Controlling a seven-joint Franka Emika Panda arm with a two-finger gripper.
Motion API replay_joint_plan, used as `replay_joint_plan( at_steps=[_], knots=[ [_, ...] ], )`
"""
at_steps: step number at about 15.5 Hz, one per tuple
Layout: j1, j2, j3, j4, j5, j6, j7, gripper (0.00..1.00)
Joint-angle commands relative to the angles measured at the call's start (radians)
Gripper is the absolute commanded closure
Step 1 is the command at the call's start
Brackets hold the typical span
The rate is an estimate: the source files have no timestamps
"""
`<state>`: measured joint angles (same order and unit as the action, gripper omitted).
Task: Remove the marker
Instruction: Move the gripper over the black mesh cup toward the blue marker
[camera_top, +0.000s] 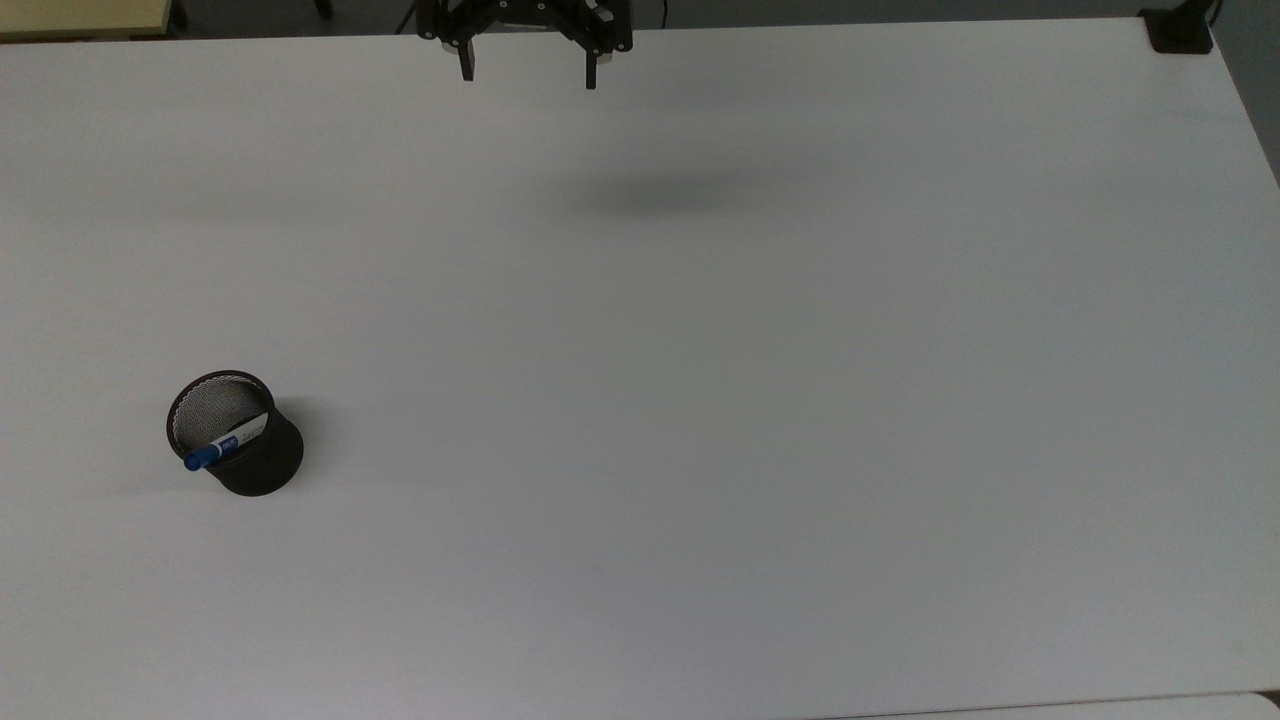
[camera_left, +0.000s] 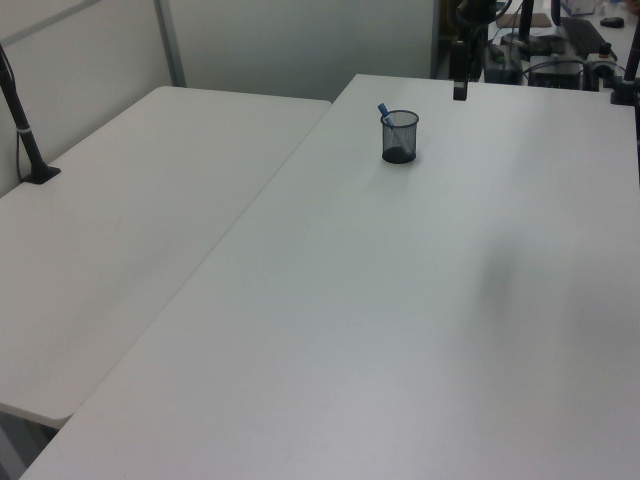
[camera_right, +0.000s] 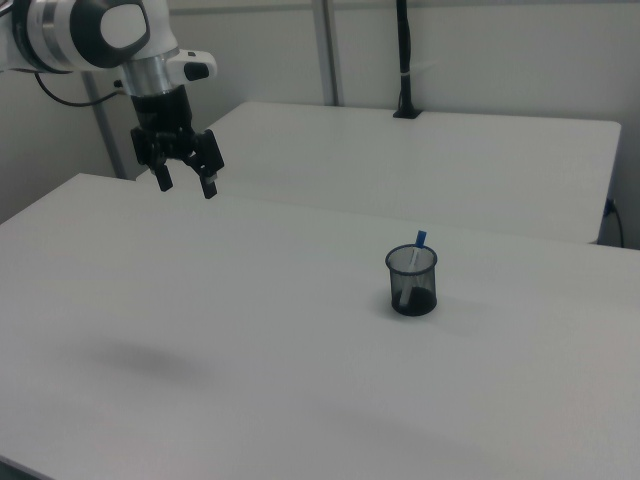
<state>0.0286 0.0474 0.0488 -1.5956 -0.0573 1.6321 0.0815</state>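
The marker (camera_top: 226, 441), white-barrelled with a blue cap, stands tilted inside a black mesh cup (camera_top: 250, 462) on the white table (camera_top: 700, 400). Its blue tip pokes above the rim of the mesh cup (camera_right: 412, 281) in the right view, where the marker (camera_right: 419, 243) leans slightly. In the left view the marker (camera_left: 383, 111) sticks out of the mesh cup (camera_left: 400, 137). My gripper (camera_top: 527, 75) hangs high over the table's far edge at the top view's top, open and holding nothing, far from the cup. The gripper (camera_right: 186, 185) shows its two fingers spread apart.
A second white table (camera_right: 430, 160) adjoins this one beyond the cup in the right view. A black post (camera_right: 404, 60) stands clamped on it. A black clamp (camera_top: 1180, 30) sits at the top view's top right corner. The gripper's shadow (camera_top: 650, 195) lies on the table.
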Motion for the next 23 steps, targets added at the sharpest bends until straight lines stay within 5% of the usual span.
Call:
replay_joint_plan(
  at_steps=[1,15,23],
  knots=[
    [0.004,0.008,-0.012,-0.024,0.014,0.064,-0.011,0.0],
    [-0.232,0.245,-0.012,0.009,-0.027,0.608,-0.023,0.0],
    [-0.276,0.428,-0.058,0.009,-0.026,1.068,-0.012,0.0]
  ],
)
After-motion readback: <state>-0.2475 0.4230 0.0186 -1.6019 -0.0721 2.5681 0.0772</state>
